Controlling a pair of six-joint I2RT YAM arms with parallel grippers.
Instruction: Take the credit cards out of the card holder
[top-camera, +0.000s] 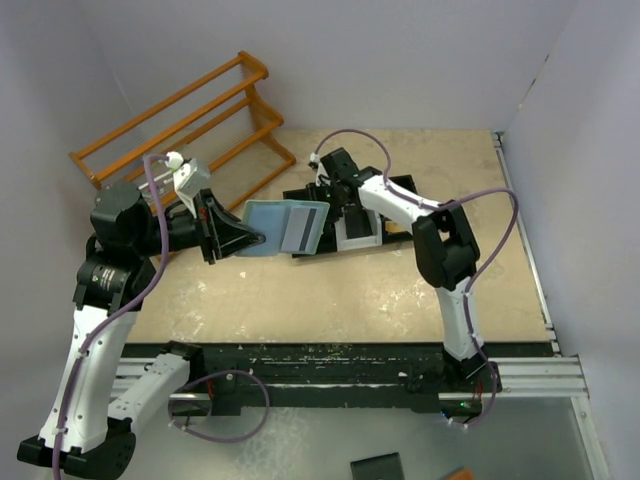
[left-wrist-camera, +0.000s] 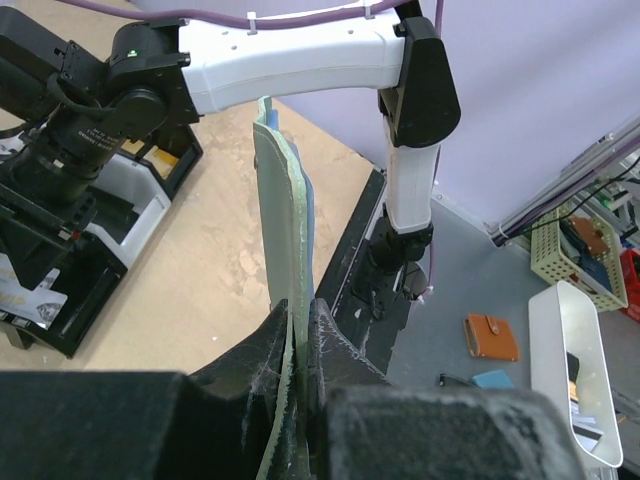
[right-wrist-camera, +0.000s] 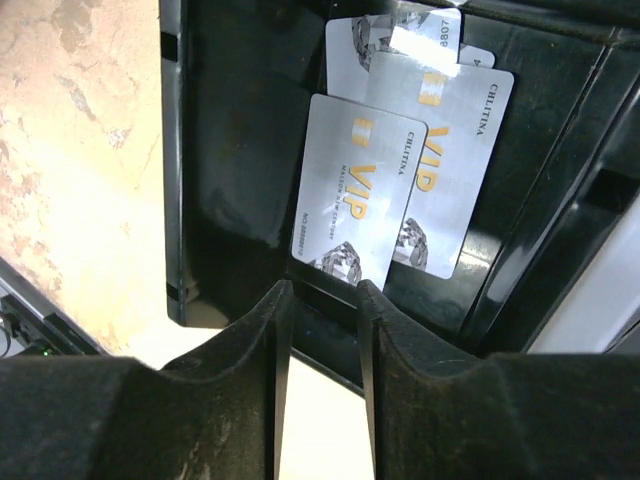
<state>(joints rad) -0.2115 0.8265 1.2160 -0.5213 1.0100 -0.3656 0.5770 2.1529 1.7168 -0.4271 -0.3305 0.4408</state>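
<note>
My left gripper (top-camera: 250, 238) is shut on the card holder (top-camera: 272, 226) and holds it open above the table, its light blue inside facing up. A grey card with a dark stripe (top-camera: 301, 228) still sits in its right half. In the left wrist view the card holder (left-wrist-camera: 281, 230) stands edge-on, pinched between my fingers (left-wrist-camera: 300, 335). My right gripper (top-camera: 349, 208) is open and empty just above the black tray (top-camera: 400, 185). In the right wrist view its jaws (right-wrist-camera: 322, 292) hover over several silver VIP credit cards (right-wrist-camera: 360, 200) lying overlapped in a black compartment.
An orange wooden rack (top-camera: 190, 115) stands at the back left. The black-and-white tray has a white compartment (top-camera: 358, 235) by the right gripper. The left wrist view shows a white bin (left-wrist-camera: 575, 370) and an orange wallet (left-wrist-camera: 492, 337) beyond the table edge.
</note>
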